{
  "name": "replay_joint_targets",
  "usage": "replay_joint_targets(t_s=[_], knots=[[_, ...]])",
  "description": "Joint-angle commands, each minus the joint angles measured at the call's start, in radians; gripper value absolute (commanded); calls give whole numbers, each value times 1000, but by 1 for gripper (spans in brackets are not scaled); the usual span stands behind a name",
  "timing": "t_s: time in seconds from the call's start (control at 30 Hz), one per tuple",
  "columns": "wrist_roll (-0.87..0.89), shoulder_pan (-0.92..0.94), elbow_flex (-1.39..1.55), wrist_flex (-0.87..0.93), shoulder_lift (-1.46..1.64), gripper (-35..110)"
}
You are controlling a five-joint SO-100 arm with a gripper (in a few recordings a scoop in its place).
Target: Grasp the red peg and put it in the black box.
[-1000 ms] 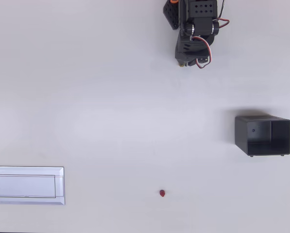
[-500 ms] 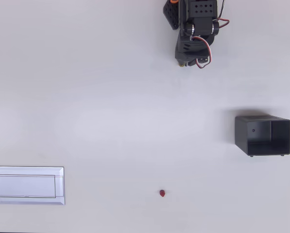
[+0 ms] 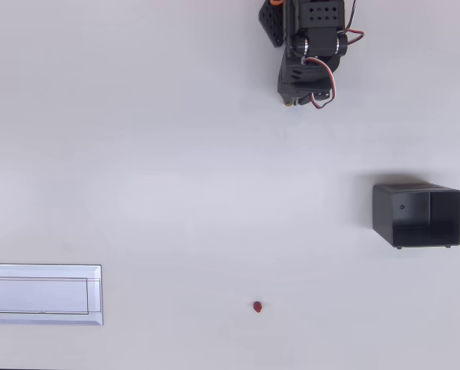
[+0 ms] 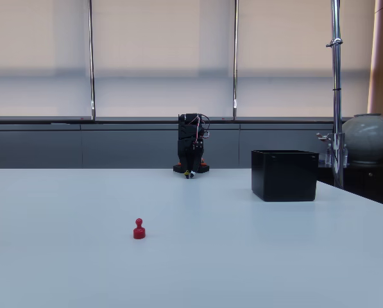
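- The red peg (image 3: pixel 257 307) stands upright on the desk (image 3: pixel 176 177), alone and in the open near the bottom edge in the overhead view, a little right of the middle. In the fixed view (image 4: pixel 138 229) it shows a round knob on a wider base, so a pinch from above looks possible, though the peg is very small.
- The black box (image 3: pixel 417 215) sits near the right edge of the desk in the overhead view, well apart from the peg, with its open top facing up. That leaves a clear path between the two, and its thin walls give a wide mouth to drop into.
- A flat white tray (image 3: pixel 42 294) lies at the bottom left corner in the overhead view, far from both peg and box; it seems to play no part in this job.
- The arm is folded up at the top edge of the desk, with the gripper (image 3: pixel 293 99) tucked low beside its base, pointing down at the desk. I judge this a resting pose, with the reach not yet begun.
- The gripper holds nothing and touches neither peg nor box. Whether its fingers are spread or pressed together I cannot tell; they are too small and dark.
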Motion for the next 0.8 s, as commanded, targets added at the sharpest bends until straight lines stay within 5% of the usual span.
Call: replay_joint_targets(t_s=[0.0, 0.33, 0.77], knots=[[-15, -15, 9, 34, -23, 0], [160, 11, 9, -21, -2, 0], [147, 72, 14, -854, 569, 5]])
